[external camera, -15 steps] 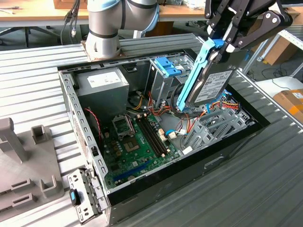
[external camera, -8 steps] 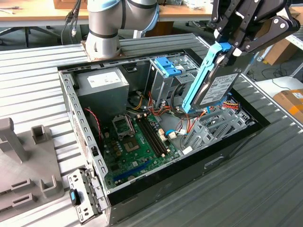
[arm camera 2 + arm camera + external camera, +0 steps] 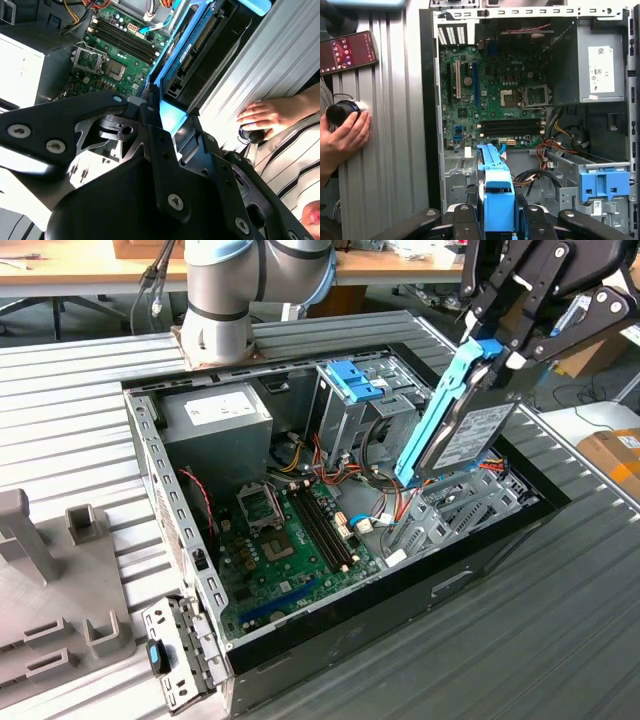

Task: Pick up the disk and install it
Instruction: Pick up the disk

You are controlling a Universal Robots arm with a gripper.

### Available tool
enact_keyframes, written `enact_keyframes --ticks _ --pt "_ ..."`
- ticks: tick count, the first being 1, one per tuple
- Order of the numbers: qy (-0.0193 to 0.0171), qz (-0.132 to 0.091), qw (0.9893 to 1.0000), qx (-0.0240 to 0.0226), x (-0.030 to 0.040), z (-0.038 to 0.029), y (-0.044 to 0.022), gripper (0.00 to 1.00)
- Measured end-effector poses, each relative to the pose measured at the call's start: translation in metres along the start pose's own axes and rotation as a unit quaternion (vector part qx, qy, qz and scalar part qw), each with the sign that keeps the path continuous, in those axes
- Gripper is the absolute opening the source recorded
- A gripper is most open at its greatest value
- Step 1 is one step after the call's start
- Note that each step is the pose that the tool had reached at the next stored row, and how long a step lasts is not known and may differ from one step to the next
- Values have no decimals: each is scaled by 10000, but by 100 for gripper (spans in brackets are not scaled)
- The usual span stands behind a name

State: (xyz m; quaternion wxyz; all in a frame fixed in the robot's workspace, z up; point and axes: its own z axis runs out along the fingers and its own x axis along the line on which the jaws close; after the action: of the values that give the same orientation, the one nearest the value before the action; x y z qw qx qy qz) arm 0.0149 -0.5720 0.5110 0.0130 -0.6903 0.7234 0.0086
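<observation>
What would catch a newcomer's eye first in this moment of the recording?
The disk, blue-framed, hangs tilted in the gripper above the open computer case, at the exterior view's right. On the case floor lies the green motherboard. In the first wrist view, a person's hand rests on a dark knob on the ridged table beside the case.

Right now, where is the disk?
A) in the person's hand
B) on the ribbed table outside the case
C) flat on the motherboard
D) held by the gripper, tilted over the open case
D: in the exterior view the gripper grips the disk by its upper end, and it hangs tilted over the open case.
</observation>
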Motion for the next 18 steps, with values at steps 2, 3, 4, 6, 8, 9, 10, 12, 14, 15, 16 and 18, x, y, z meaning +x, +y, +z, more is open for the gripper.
enact_keyframes --ticks 2,3,4,6,8,9,10,12,14,15,16,18 --pt "0 23 10000 0 19 13 -60 36" --pt "1 34 10000 0 19 17 -91 36" --pt "1 38 10000 0 19 18 -102 36" --pt "1 39 10000 1 19 19 -105 36" --pt "-1 38 10000 1 19 25 -109 36" --pt "1 39 10000 -3 19 35 -124 36" --pt "2 39 10000 -11 17 43 -156 36" --pt "2 39 10000 -20 15 53 -205 36" --pt "2 39 10000 -24 14 62 -243 36" --pt "3 39 10000 -26 13 63 -256 36" --pt "3 40 10000 -26 13 63 -257 36" --pt "2 40 10000 -26 13 64 -257 36"
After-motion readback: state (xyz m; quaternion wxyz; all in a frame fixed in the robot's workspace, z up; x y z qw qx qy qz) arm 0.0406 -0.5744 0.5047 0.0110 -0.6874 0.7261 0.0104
